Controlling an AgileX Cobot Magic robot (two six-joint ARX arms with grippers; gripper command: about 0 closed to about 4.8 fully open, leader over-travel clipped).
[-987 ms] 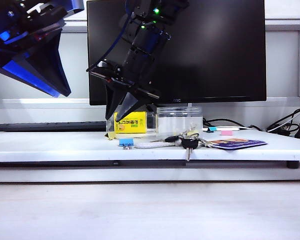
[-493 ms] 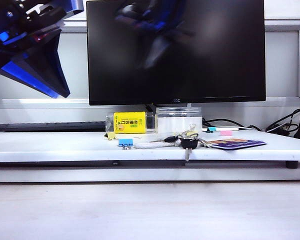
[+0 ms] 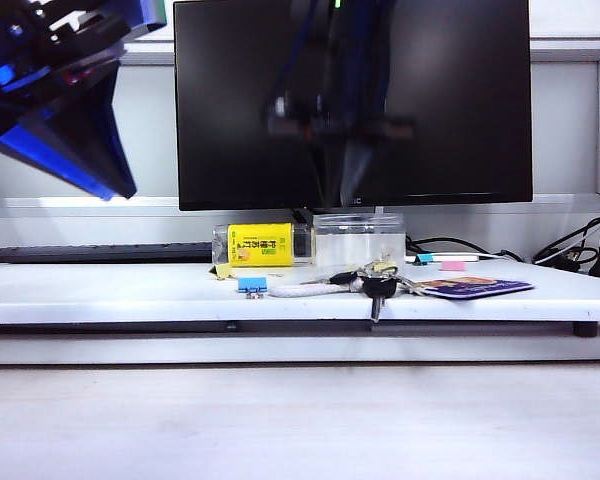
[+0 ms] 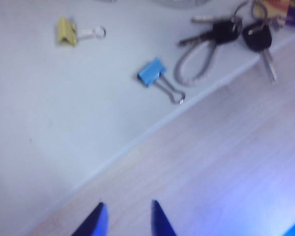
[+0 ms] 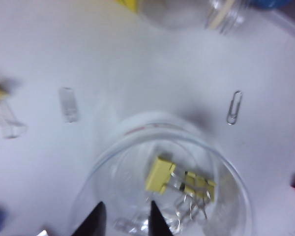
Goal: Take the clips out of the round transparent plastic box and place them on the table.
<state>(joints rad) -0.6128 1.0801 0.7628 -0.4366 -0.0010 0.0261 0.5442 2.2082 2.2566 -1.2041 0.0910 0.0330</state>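
Inside the round transparent plastic box (image 5: 162, 182), clips (image 5: 179, 183) lie beneath the right gripper's parted, empty jaws.

Left end effector (image 3: 55, 100): upper left of the exterior frame, held high, dark body with blue-lit faces tapering down to the right; in its wrist view the two finger tips (image 4: 127, 222) show at the bottom edge, parted with a clear gap and nothing between them. Right end effector (image 3: 345, 120): upper centre of the exterior frame, only a dark motion-blurred streak, pose not readable there. In its wrist view the two dark tips (image 5: 124, 220) sit at the bottom edge, spread apart, nothing gripped.
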